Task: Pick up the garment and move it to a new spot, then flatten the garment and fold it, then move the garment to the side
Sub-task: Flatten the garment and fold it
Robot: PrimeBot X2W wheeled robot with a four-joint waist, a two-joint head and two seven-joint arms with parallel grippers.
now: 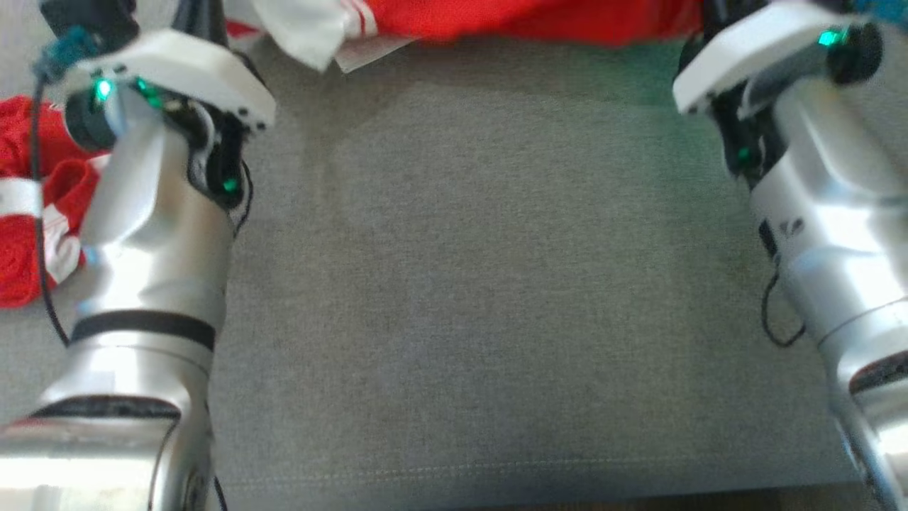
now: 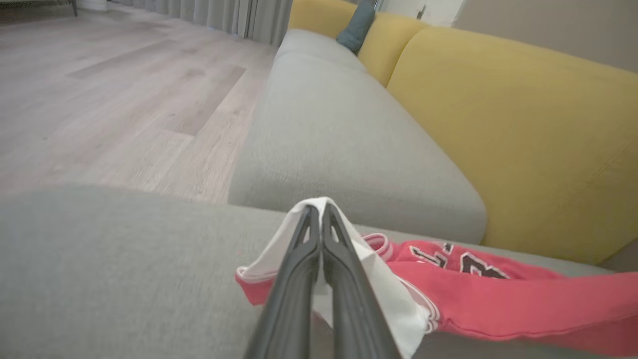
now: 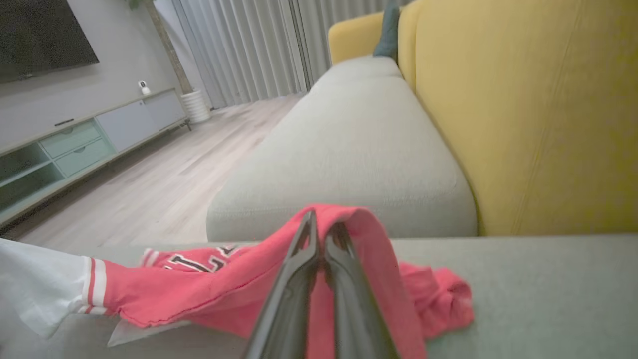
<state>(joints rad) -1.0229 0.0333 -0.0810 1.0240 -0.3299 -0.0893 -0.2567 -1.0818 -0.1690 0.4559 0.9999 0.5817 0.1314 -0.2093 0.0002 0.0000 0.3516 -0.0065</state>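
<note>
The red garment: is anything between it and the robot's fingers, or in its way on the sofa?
Nothing visible. The left fingers pinch the garment by its white sleeve, the right fingers by its red cloth, and the grey seat cushion ahead shows no obstacle.

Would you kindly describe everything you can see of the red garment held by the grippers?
The garment is soft red fabric with a white section, red-and-white striped trim and dark, white-edged lettering. It hangs crumpled between two grips: the left gripper pinches the white part, the right gripper a red fold. Its slack rests on the grey cushion.
</note>
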